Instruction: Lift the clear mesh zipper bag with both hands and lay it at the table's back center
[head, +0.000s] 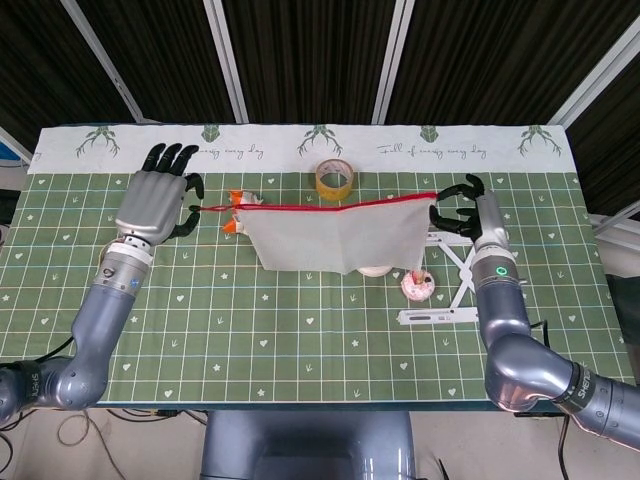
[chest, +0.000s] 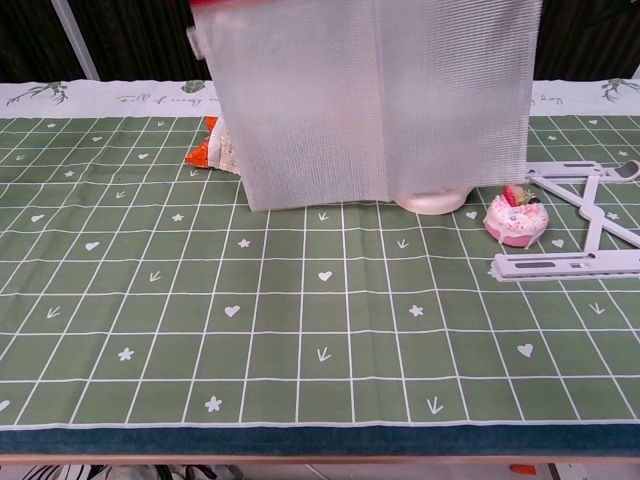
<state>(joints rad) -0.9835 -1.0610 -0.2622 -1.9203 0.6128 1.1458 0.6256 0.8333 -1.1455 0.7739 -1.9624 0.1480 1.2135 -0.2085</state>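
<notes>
The clear mesh zipper bag drops toward the table, its red zipper edge let go by both hands. In the chest view the mesh bag fills the upper middle, its lower edge just over the table and blurred. My left hand has let go of the red edge's left end, the fingers pointing forward. At the bag's top right corner my right hand has opened. Neither hand shows in the chest view.
A roll of tan tape lies at the back center. An orange packet sits behind the bag's left side. A white round dish, a pink doughnut toy and a white folding stand lie to the right.
</notes>
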